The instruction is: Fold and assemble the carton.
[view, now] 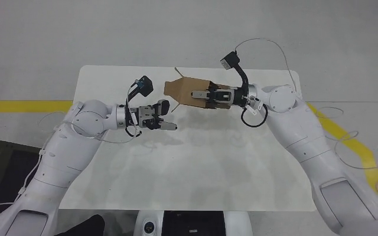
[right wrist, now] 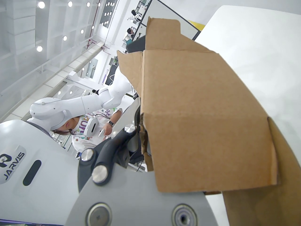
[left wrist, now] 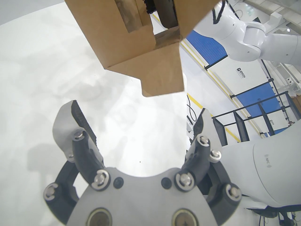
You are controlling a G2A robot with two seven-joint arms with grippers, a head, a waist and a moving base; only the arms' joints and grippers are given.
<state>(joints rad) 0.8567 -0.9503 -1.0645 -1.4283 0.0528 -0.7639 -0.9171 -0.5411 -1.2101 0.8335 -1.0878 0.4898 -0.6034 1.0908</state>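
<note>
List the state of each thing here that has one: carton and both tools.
carton: opened into a tube, end flaps not yet folded.
left tool: open, empty, facing the carton's open end.
right tool: shut on the carton's wall.

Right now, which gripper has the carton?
The right gripper, shut on the carton. The left gripper is open and empty, apart from it.

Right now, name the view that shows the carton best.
Top view: the whole carton, flaps included, held by the right gripper. Left wrist view gives its open end and one flap up close; right wrist view, mostly one side panel.
</note>
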